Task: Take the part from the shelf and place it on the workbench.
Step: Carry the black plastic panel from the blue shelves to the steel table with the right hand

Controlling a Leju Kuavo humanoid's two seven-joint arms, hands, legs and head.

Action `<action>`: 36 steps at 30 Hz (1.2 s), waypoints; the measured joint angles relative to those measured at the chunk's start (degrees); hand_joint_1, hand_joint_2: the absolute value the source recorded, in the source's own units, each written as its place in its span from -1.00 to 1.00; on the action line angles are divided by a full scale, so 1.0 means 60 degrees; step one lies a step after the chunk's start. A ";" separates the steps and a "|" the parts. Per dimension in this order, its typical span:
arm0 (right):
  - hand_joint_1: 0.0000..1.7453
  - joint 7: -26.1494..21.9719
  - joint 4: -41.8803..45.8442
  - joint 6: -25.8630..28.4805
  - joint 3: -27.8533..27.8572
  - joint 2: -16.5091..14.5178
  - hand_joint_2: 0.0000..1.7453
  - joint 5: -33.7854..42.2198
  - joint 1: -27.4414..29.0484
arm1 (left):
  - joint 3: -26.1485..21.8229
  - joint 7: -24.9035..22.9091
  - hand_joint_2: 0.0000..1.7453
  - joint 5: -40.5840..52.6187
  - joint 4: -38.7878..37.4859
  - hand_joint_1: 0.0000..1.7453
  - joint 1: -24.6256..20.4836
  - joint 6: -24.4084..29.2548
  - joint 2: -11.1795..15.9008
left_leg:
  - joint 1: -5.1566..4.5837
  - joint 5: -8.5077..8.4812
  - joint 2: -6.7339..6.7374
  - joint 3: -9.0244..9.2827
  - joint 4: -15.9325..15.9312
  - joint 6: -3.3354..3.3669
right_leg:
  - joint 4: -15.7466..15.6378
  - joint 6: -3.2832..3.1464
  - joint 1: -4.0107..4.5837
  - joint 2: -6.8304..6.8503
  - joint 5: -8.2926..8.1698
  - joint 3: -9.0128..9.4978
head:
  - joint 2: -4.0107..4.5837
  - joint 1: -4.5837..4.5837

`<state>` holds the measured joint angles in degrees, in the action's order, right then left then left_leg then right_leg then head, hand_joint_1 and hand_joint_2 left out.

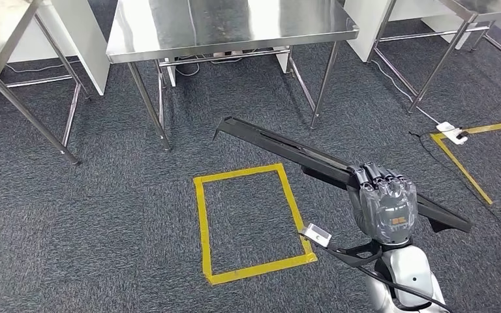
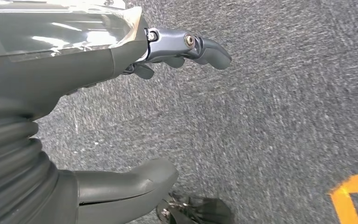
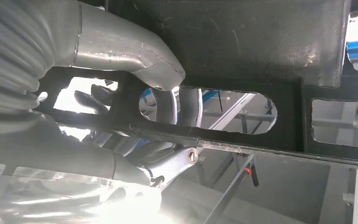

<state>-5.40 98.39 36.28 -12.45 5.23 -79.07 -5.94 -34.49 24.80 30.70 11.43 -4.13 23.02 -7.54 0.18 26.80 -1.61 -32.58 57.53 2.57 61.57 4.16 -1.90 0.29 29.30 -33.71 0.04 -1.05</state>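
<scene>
Above the grey carpet (image 1: 104, 195), the long black part (image 1: 280, 149) is hanging in the air, tilted, with one end pointing toward the shiny metal table (image 1: 228, 26). The right hand (image 1: 386, 203) is gripping the part near its other end, fingers wrapped over the top edge. Under the part, a yellow tape box (image 1: 251, 222) is sitting on the carpet. The left hand (image 2: 121, 93) is holding nothing, with its fingers (image 2: 205, 49) and thumb apart over the carpet.

The part (image 1: 287, 151) lies above the floor before the workbench (image 1: 235, 26).
</scene>
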 joint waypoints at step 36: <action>1.00 -0.0009 -0.0151 0.0044 -0.0001 -0.0026 1.00 0.0007 -0.0109 | -0.0180 -0.0148 1.00 0.0096 0.0000 -1.00 -0.0045 0.0094 -0.0014 | 0.0042 -0.0045 0.0096 -0.0362 0.0289 -0.0287 | -0.0369 -0.0348 0.0007 -0.0030 -0.0269 0.0102 | -0.0001 -0.0005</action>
<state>-5.45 97.49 36.54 -12.45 5.07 -79.03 -6.60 -35.57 23.92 31.28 11.43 -4.40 23.58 -7.63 0.44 26.53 -1.03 -34.75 59.26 0.85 59.36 2.07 -1.86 0.11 27.69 -33.10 0.04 -1.08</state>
